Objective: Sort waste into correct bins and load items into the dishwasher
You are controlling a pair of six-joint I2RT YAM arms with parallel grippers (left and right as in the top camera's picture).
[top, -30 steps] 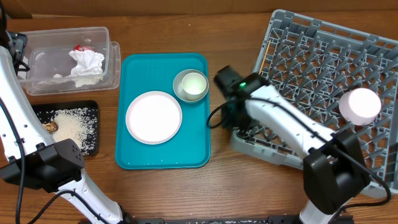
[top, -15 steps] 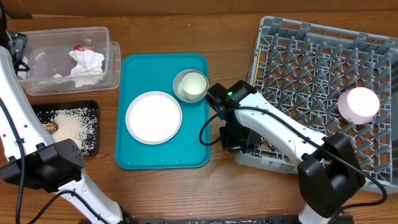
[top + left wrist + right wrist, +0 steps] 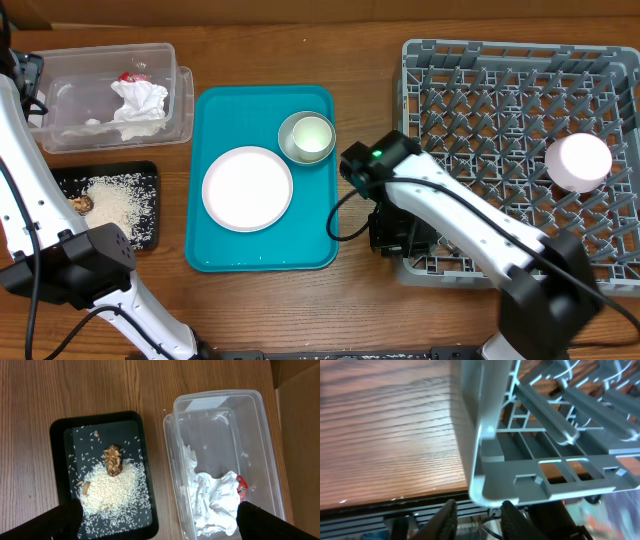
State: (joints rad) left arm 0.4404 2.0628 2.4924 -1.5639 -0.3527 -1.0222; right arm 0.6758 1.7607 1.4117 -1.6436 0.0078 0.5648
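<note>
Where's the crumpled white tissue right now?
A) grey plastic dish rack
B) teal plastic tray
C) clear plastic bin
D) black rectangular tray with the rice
C: the crumpled white tissue lies inside the clear plastic bin at the table's far left, and the left wrist view shows it there as well.

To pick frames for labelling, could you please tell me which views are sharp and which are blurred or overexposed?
Overhead: sharp, but the right arm is motion-blurred near its base and the white cup is blown out. Left wrist: crisp on the black rice tray. Right wrist: the dish rack looks soft throughout.
</note>
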